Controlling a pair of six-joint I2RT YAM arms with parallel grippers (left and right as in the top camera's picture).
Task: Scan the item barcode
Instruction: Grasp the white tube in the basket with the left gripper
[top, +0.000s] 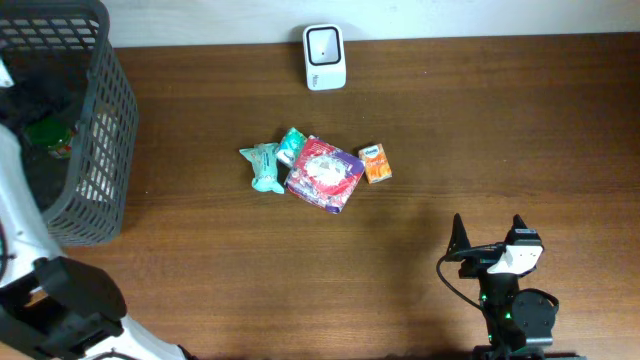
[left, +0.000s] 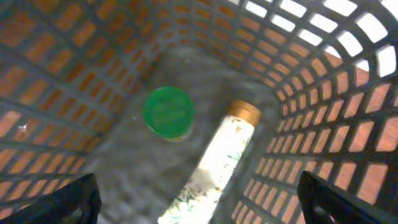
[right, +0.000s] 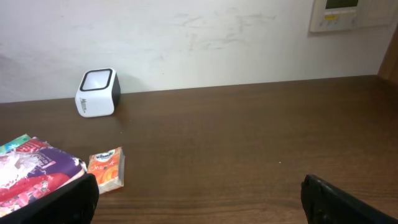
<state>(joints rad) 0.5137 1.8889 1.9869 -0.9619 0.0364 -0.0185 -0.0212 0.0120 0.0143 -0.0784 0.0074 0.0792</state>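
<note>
The white barcode scanner stands at the table's far edge and also shows in the right wrist view. A small pile of items lies mid-table: a purple-red packet, an orange packet and two teal packets. My left gripper hangs open inside the grey basket, above a green-lidded container and a white bottle with a gold cap; nothing is between its fingers. My right gripper rests open near the front right, empty, facing the far wall.
The basket's mesh walls close in around my left gripper on all sides. A white wall runs behind the table's far edge, with a wall panel at the upper right.
</note>
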